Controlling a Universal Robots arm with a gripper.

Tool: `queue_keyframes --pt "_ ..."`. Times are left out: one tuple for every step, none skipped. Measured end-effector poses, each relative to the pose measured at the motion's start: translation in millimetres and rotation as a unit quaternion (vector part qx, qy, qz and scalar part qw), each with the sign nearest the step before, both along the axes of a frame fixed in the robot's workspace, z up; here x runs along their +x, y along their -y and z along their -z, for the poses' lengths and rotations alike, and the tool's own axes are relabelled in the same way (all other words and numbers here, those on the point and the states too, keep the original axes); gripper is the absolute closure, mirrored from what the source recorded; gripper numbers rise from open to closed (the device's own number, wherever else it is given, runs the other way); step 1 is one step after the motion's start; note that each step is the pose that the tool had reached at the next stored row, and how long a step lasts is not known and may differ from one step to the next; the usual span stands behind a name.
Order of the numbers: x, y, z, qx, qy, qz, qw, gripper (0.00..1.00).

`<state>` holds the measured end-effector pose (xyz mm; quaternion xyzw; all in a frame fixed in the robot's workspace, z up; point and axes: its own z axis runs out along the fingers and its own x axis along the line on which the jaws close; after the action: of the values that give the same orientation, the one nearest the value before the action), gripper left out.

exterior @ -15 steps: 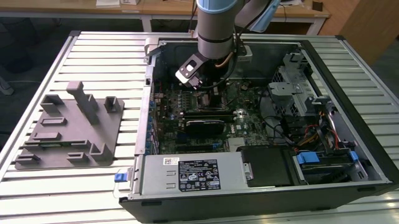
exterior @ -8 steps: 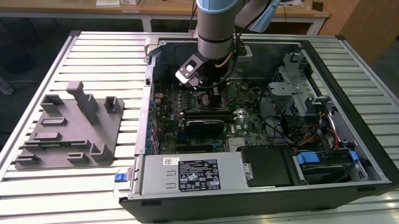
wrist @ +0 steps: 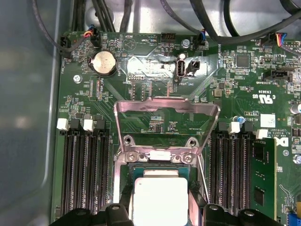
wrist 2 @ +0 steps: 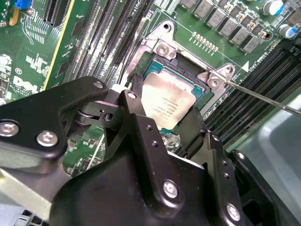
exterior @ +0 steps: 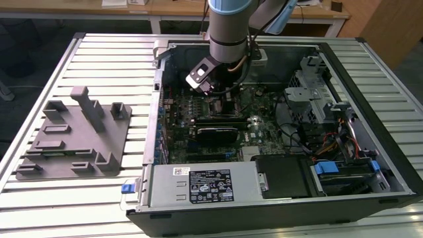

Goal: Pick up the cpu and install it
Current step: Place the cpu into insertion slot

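Slatted metal tabletop [exterior: 99, 54], carrying an open computer case [exterior: 264, 220] laid flat. Green motherboard [wrist: 155, 70] is mounted inside the case. Silver socket frame [wrist: 164, 105] is hinged up. The cpu [wrist 2: 168, 101] is placed at the socket opening and is clasped on two opposite edges by the black jaws of the gripper [wrist 2: 162, 110].

Under everything in the exterior view, a pale grey metal tabletop [exterior: 99, 59] of long parallel slats, brightly and evenly lit, with a soft sheen along the ribs. Beyond its far edge, a light wooden desk [exterior: 178, 10] on white legs [exterior: 155, 24], with a few white papers [exterior: 116, 3] on top. Dark floor [exterior: 26, 49] at the exterior view's left, a brown wooden panel [exterior: 390, 25] at the upper right.
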<state>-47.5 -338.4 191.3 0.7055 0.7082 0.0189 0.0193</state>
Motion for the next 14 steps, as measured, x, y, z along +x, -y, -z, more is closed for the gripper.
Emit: queue_keyframes --pt "0.0 0.0 0.0 -0.0001 0.0 0.003 1.0 0.46" --pt "0.0 -0.1 0.1 0.0 0.0 0.006 1.0 0.46" --pt "0.0 -0.3 0.2 0.0 0.0 0.008 1.0 0.46" --pt "-0.1 -0.6 0.2 0.0 0.0 0.009 1.0 0.46" --pt "-0.1 -1.0 0.2 0.0 0.0 0.01 1.0 0.46" --pt "0.0 -1.3 0.2 0.0001 0.0 0.01 1.0 0.46" --pt "0.0 -1.6 0.2 0.0001 0.0 0.01 1.0 0.46" --pt "0.0 -1.6 0.2 0.0001 0.0001 0.01 1.0 0.46" --pt "0.0 -1.7 0.2 0.0 0.0 0.01 1.0 0.46" --pt "0.0 -1.7 0.2 0.0 0.0 0.01 1.0 0.46" --pt "0.0 -1.7 0.2 -0.0001 0.0 0.01 1.0 0.46" --pt "0.0 -1.8 0.3 -0.0001 -0.0001 0.01 1.0 0.46" --pt "0.0 -1.8 0.3 -0.0001 -0.0001 0.01 1.0 0.46" --pt "0.0 -1.9 0.4 -0.0001 -0.0001 0.01 1.0 0.46"
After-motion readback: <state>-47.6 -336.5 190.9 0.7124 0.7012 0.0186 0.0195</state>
